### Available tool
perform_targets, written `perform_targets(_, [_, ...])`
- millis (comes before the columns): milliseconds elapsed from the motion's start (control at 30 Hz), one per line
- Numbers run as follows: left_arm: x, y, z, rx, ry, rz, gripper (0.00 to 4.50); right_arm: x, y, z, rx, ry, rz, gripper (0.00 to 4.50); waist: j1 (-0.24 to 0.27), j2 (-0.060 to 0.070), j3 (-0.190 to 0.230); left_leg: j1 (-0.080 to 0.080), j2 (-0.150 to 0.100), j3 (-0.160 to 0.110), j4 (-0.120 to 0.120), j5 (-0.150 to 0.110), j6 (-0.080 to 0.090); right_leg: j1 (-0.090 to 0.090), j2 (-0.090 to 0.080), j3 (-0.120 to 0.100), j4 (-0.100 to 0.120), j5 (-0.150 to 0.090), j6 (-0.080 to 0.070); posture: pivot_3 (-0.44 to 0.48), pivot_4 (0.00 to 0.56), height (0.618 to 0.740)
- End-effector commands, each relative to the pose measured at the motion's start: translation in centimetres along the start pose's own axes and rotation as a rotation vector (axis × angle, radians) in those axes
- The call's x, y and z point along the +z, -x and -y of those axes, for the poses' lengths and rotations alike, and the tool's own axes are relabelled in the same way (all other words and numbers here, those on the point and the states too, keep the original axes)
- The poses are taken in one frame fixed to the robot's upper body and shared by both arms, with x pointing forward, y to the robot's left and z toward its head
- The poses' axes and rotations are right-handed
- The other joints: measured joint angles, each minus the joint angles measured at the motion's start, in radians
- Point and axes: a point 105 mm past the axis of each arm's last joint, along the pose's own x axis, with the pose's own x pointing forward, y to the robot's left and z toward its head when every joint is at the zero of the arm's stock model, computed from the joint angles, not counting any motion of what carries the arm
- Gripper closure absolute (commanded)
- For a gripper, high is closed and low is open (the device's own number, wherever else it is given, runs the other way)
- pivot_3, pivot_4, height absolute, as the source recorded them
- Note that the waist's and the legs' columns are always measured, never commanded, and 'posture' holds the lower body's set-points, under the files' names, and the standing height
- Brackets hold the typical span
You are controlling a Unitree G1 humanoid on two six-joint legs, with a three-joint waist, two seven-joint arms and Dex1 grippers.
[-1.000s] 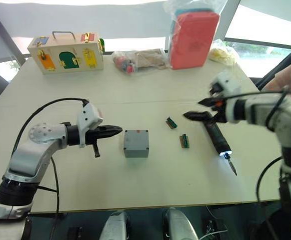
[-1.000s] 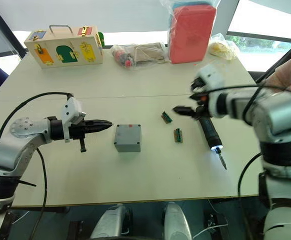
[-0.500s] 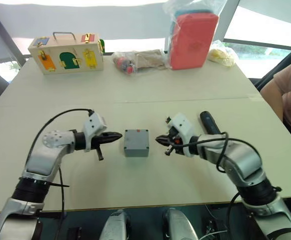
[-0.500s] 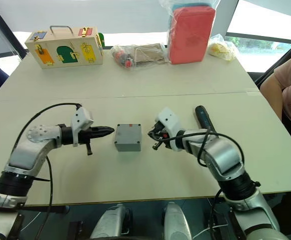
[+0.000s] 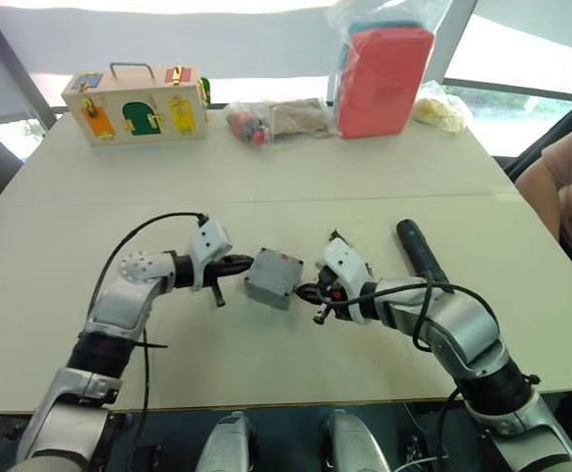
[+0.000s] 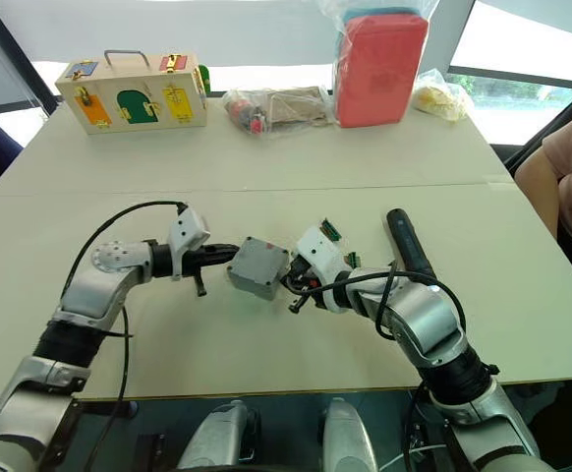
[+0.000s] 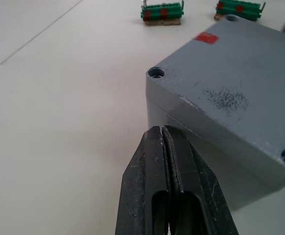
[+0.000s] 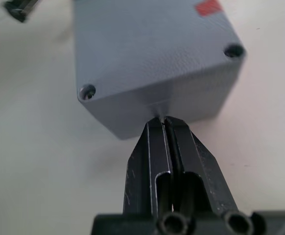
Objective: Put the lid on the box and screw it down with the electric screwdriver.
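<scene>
**Operator:** Where do the task items sit, reading from your left?

**Manual:** The left gripper [image 5: 239, 264] has its jaws together, tips touching the left wall of the box [image 5: 272, 278] just under the lid seam; the lid [image 7: 230, 73] lies seated on the box, its corner screw holes visible; the box sits mid-table, turned askew and possibly tipped, pinched between both arms; the right gripper [image 5: 309, 292] also has its jaws together, tips meeting the opposite wall at the seam; the electric screwdriver [image 5: 417, 251] lies on the table well to the right, beside the right forearm, unheld.

**Operator:** How does the box handle?

**Manual:** Judge it light, rigid and smooth-walled; it probably slides or pivots under a one-sided push, so you keep pressure balanced from both sides; for a firmer hold you open one gripper and span two opposite walls below the seam, leaving the corner holes free; the screwdriver is stiff and round, likely to roll, so take it at mid-barrel.

**Operator:** Any markings to read?

**Manual:** A small red sticker [image 7: 206, 37] sits on the lid near one edge; no writing on it can be read; two green connector blocks [image 7: 162, 11] lie beyond the box, unlabelled.
</scene>
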Motion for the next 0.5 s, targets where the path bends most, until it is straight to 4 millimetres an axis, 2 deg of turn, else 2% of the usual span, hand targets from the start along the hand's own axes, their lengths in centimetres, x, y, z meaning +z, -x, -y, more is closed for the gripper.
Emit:
perform_targets(33, [0.8, -0.5, -0.5, 0.004, -0.051, 0.018, 4.50, 1.5, 1.0, -0.4, 0.005, 0.041, 0.035, 4.45, -0.001, 0.000, 0.000, 0.000, 0.000, 0.000, 0.000, 0.000, 0.000, 0.000, 0.000, 0.000, 0.000, 0.000, 0.000, 0.000, 0.150, 0.730])
perform_targets(133, [0.4, -0.2, -1.0, 0.025, -0.063, 0.001, 4.50, 1.6, 1.8, 0.8, -0.045, 0.071, 0.015, 4.45, -0.002, 0.000, 0.000, 0.000, 0.000, 0.000, 0.000, 0.000, 0.000, -0.001, 0.000, 0.000, 0.001, 0.000, 0.000, 0.000, 0.150, 0.730])
perform_targets(300, [-0.3, 2.0, -1.1, 0.033, -0.088, -0.047, 4.50, 2.8, 3.0, 3.8, -0.141, 0.100, 0.041, 4.45, -0.003, 0.000, 0.000, 0.000, 0.000, 0.000, 0.000, 0.000, 0.000, -0.001, 0.000, 0.000, 0.001, 0.000, 0.000, 0.000, 0.150, 0.730])
perform_targets(400, [-0.5, 3.8, 0.5, -0.019, -0.097, -0.077, 4.50, 3.2, 2.6, 5.3, -0.171, 0.129, 0.064, 4.45, -0.007, 0.000, 0.000, 0.000, 0.001, 0.000, 0.000, 0.000, 0.000, -0.001, 0.001, 0.000, 0.001, 0.000, 0.000, 0.000, 0.150, 0.730])
perform_targets(500, [-0.5, 4.8, 2.2, -0.066, -0.090, -0.096, 4.50, 3.4, 1.7, 5.9, -0.166, 0.136, 0.083, 4.45, -0.003, 0.000, 0.000, 0.000, 0.002, 0.001, -0.001, 0.000, 0.001, -0.001, 0.001, 0.001, 0.001, 0.000, 0.000, 0.000, 0.150, 0.730])
